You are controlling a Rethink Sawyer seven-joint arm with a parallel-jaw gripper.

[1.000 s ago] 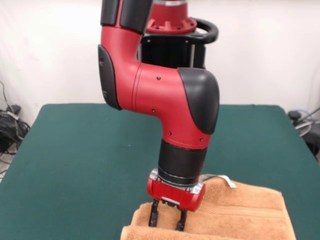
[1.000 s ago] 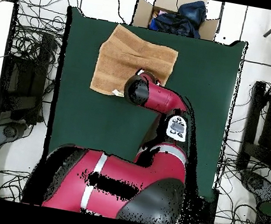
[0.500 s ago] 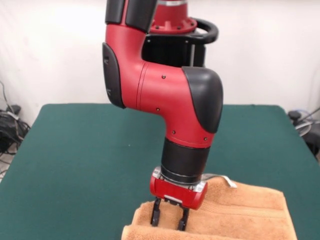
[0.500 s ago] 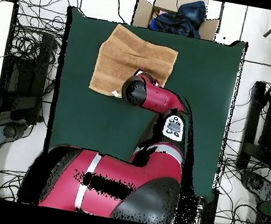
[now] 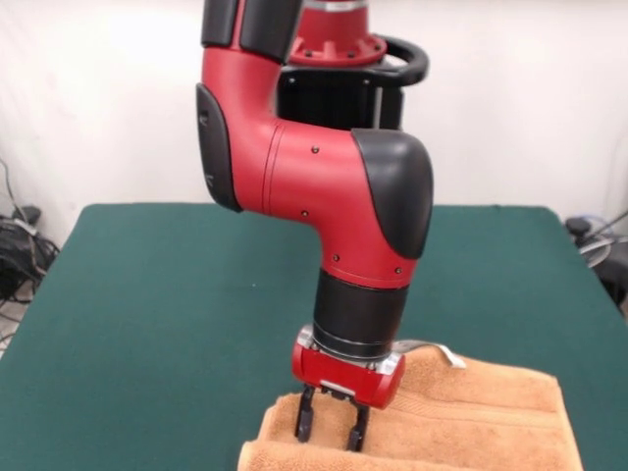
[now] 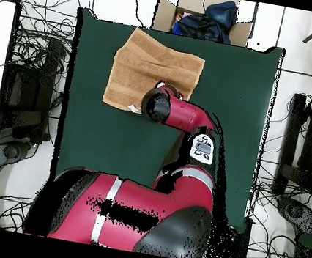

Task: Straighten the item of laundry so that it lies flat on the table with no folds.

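Where the table comes nearest in the front view, at about five o'clock, the towel lies orange-tan and rumpled, its near edge rolled into a thick fold along the bottom of the picture and a woven band running across it. Down onto its left part, at six o'clock, comes the gripper, two black fingers held apart with their tips pressed to the terry cloth just behind that rolled edge; nothing sits clamped between them. At the towel's far edge, just to the three o'clock side of the red wrist, a small white tag pokes up. Beyond it the green felt stretches away bare toward twelve o'clock, and the red and black arm rises over it. From overhead the towel sits toward eleven o'clock on the table, creased, with the arm covering its five o'clock corner. Past the table edge at twelve o'clock stands a cardboard box with dark cloth in it
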